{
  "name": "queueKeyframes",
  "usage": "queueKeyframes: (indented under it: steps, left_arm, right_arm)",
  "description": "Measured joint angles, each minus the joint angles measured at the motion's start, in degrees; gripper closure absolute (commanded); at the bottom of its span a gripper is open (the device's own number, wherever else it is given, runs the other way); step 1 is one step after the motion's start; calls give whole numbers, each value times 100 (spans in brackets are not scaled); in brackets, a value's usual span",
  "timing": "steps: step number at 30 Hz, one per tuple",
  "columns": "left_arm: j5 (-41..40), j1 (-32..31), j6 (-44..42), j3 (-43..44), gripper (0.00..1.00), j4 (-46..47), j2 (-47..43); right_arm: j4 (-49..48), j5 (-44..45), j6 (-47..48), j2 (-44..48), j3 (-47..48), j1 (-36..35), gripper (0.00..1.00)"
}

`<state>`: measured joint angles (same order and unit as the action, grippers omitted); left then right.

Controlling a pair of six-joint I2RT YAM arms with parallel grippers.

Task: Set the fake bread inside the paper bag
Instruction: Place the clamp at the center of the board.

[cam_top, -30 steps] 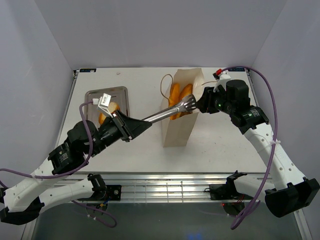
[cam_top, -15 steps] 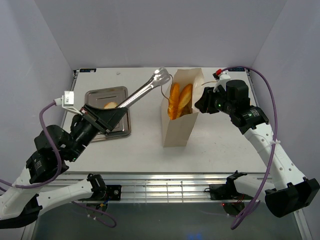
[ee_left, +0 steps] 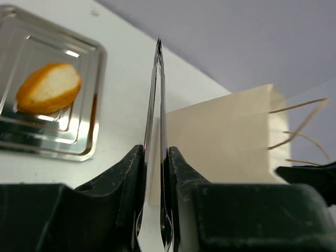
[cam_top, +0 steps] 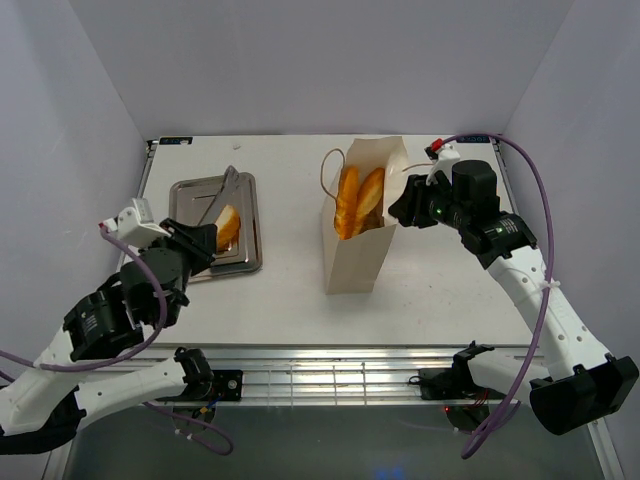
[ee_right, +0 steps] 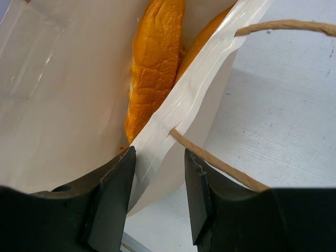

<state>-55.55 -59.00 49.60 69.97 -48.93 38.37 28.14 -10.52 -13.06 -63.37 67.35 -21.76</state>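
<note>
Your overhead view looks into a three-sided booth. The back wall [cam_top: 320, 60], left wall [cam_top: 60, 130] and right wall [cam_top: 590, 90] are all plain pale lavender-grey and meet in straight corners.

A white table [cam_top: 290, 300] spans the booth from wall to wall. Its surface is matte, with a few small dark specks near the far edge.

A ribbed aluminium rail [cam_top: 330, 375] runs along the near edge. Below it lies a dark glossy strip [cam_top: 330, 450] with a small blue glint; you cannot tell what it is.

The light is even and diffuse, and shadows on the tabletop are soft and short. Your left wrist view shows the same lavender wall beyond the table's far edge.
</note>
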Motion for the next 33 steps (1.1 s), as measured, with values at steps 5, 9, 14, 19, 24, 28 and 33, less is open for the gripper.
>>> queueKeyframes:
  steps: [5,9,14,19,24,28,33]
  left_arm:
    - [7,0,1309,-898,67,-1196,269]
    - [267,0,2044,-1491,63,-1700,490]
    - [546,0,2516,-1775,59,-1886,507]
    - [719,0,2857,-2031,58,-1878,433]
    - [841,0,3088,-2288,57,-1768,199]
    - [975,0,3171,-2437,55,-1543,66]
    - [1209,0,3687,-2988,55,-1231,-164]
  right_arm:
    - [-177,-107,-7,0,-162,0,52]
    - [-256,-162,-9,-9,-181,0,52]
    - [-299,-186,-9,-9,-232,0,52]
    - [-330,-208,-9,-9,-267,0,52]
    - [-350,-223,-2,-9,-267,0,52]
    - [-348,-229,-2,-9,-267,0,52]
    - [-402,-249,-2,-7,-330,0,52]
